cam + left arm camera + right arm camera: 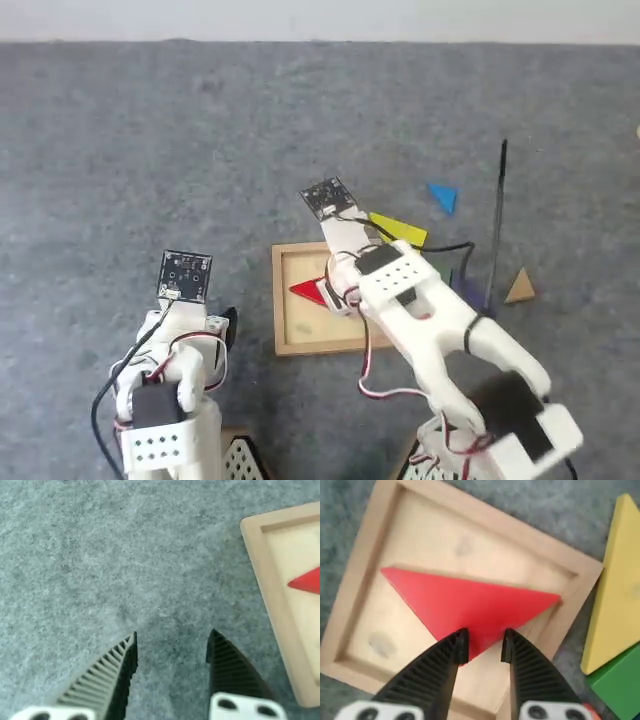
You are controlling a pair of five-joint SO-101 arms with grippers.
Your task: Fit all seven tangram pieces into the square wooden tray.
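Red triangle (470,605) lies inside the wooden tray (360,565), its long edge running across the tray's floor and one sharp tip close against the tray's inner wall. Its square corner points at the right gripper (485,640), whose fingers are drawn narrow and are over the piece near that corner. The left gripper (173,635) hangs spread wide over grey carpet (100,555) just outside the tray, gripping nothing. Seating the piece likely means swinging its long edge flush to a tray wall, and the right arm is nearer. A yellow piece (615,580) waits just outside the tray.
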